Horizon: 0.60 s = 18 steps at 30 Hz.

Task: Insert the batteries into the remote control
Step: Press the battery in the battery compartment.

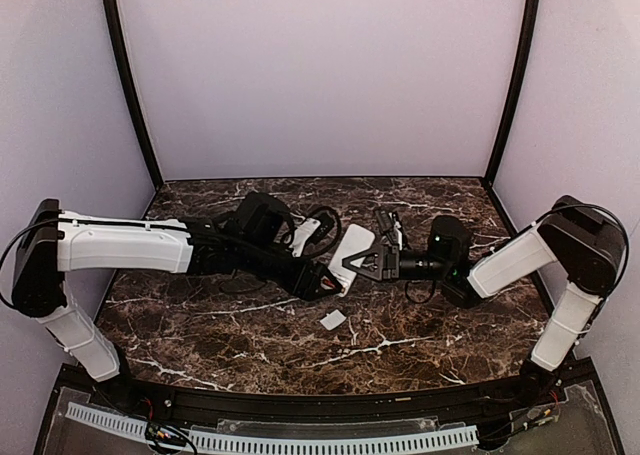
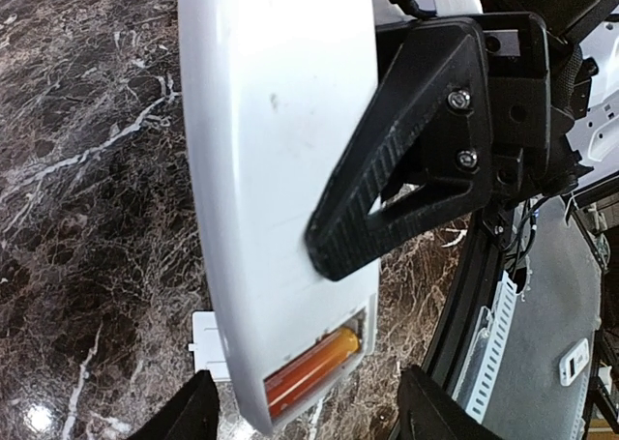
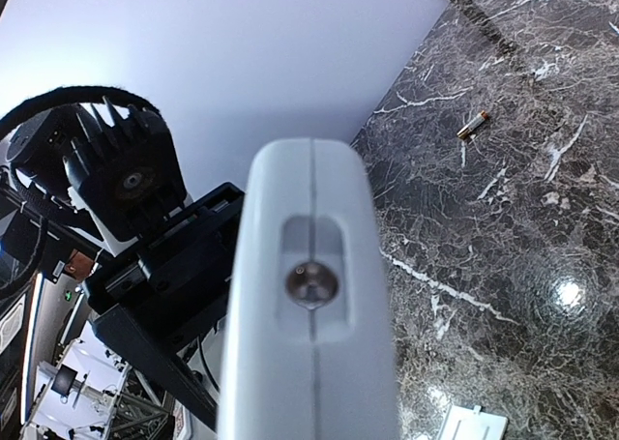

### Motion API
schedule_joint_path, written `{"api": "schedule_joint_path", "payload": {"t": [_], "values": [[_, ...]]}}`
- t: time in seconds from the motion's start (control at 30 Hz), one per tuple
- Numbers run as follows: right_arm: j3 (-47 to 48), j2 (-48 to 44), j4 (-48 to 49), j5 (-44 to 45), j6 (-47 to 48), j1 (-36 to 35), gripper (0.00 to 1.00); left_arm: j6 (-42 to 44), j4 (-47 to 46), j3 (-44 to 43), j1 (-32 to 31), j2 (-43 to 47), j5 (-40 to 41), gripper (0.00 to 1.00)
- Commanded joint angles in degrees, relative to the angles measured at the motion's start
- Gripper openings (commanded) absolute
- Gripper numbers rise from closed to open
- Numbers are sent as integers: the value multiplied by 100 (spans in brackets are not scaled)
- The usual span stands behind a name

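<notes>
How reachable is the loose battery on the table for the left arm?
Likely yes: left gripper open and empty, loose battery lies alone on bare marble. It must first clear the remote control.

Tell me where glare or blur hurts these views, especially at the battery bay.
Left wrist: seated battery in the remote control reads sharp; one glint on the table, bottom left. Right wrist: remote's near end is soft, too close; a glint lower right; loose battery small but clear. Top external: evenly lit.
</notes>
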<state>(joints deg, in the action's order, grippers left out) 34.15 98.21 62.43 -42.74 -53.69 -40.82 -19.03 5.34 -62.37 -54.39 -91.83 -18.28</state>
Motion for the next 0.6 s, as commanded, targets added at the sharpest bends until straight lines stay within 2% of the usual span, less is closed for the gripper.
{"api": "schedule_joint_path", "payload": {"t": [0.0, 0.47, 0.57], "values": [[155, -118, -10, -103, 175, -21, 0, -79, -235, 83, -18, -56, -282, 61], [184, -102, 69, -41, 74, -129, 0, -136, 160, -161, -29, -440, 6, 40], [181, -84, 74, -28, 79, -146, 0, -213, 12, -103, -34, -433, -83, 39]]}}
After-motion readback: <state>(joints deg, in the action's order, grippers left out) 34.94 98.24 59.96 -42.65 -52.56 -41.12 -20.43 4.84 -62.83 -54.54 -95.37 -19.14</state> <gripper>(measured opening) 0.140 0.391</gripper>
